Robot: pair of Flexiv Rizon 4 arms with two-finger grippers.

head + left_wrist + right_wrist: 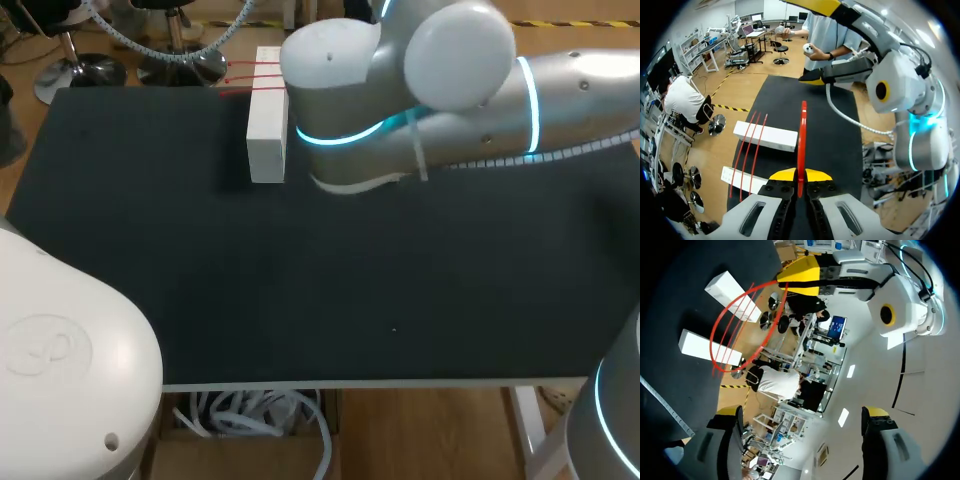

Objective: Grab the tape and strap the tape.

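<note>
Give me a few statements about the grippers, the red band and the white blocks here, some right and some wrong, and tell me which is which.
1. The left gripper is shut on the red band. True.
2. The right gripper grips the band too. False: its fingers stand wide apart with nothing between them.
3. A white block and a second white block lie on the black table. True.
4. Neither block has anything strapped across it. False: red strands run across both.
</note>
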